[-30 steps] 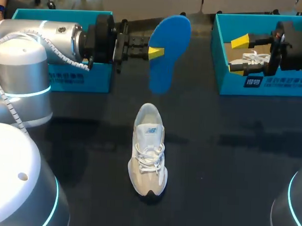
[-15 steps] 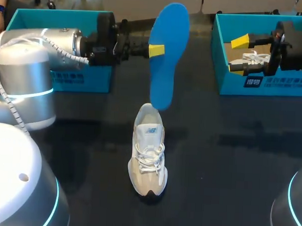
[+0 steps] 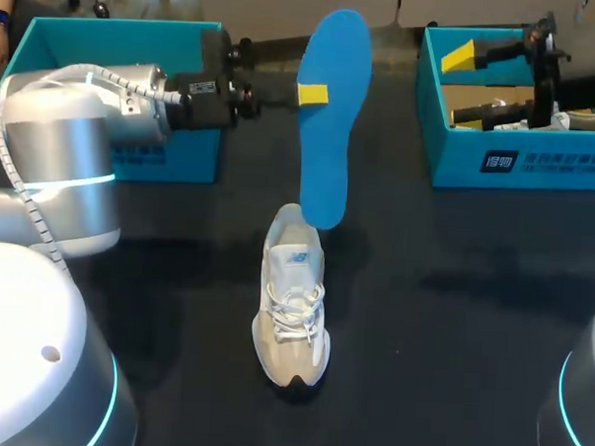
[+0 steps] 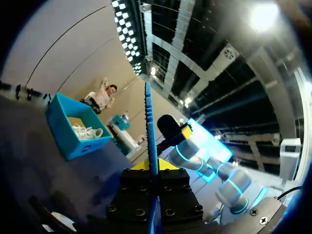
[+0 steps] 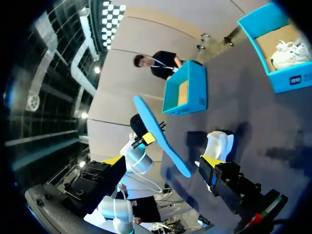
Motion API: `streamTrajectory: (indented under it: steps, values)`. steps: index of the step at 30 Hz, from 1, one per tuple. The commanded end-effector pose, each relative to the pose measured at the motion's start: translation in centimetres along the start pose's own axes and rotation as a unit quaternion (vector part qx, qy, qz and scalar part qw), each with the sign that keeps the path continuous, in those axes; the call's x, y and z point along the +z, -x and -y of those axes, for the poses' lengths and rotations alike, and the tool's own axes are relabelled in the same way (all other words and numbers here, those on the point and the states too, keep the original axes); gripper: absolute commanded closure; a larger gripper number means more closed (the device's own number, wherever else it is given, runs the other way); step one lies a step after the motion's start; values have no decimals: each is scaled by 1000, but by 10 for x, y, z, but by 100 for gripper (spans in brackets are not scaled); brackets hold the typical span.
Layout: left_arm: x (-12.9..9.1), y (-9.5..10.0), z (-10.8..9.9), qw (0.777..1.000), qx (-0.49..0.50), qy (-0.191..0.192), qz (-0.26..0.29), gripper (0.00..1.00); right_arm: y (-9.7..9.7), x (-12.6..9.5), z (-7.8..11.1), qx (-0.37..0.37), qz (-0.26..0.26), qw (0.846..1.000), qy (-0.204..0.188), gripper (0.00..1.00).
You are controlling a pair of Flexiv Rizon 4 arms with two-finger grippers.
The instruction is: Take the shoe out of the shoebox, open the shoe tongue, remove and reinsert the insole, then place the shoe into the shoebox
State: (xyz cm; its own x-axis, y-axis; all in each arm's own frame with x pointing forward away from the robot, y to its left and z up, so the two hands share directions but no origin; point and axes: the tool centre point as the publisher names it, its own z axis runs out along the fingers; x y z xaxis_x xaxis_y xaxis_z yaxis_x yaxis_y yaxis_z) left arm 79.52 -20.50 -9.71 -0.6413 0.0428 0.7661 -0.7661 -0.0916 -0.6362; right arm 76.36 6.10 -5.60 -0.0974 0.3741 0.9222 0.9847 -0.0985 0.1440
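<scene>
I see my left gripper (image 3: 311,93) closed on the blue foam insole (image 3: 326,135), one yellow fingertip pressed flat on its face. In the left wrist view the insole (image 4: 148,126) stands edge-on between the two fingers, so the pinch is from both sides. It is gripped high on its length, I think so that the long lower part stays free to go into the shoe.

The insole is held at a strong slant. Its lower end is well above the heel opening of the white and beige mesh sneaker (image 3: 293,297); it does not touch. The sneaker stands alone in the middle of the dark table (image 3: 451,319), toe toward me, between the left teal cardboard shoebox (image 3: 113,146) and the right teal cardboard shoebox (image 3: 517,163).

My right gripper (image 3: 471,87) is above the right shoebox, fingers spread wide and holding nothing. The right wrist view shows the gap between them empty. It is on the move.

In my judgement the insole is out and the reinsertion comes next. Nothing holds the shoe down, so it may slide when the insole pushes in.
</scene>
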Motion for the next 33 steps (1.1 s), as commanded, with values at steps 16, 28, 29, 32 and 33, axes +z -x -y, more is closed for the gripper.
streamTrajectory:
  steps: [16, 28, 29, 32, 33]
  values:
    - [16, 12, -8, 932, -361, -31, 17, 100, -47, 1, 16, 28, 269, 963, 10, 0]
    - [19, 14, -9, 936, -352, -27, 12, 100, -58, 5, 10, 28, 372, 928, -18, 0]
    - [19, 14, -9, 936, -351, -27, 12, 100, -57, 4, 10, 29, 378, 925, -20, 0]
    - [20, 14, -8, 936, -352, -28, 10, 100, -60, 6, 8, 28, 405, 914, -26, 0]
    - [21, 14, -8, 936, -351, -28, 10, 100, -61, 7, 8, 26, 409, 912, -25, 0]
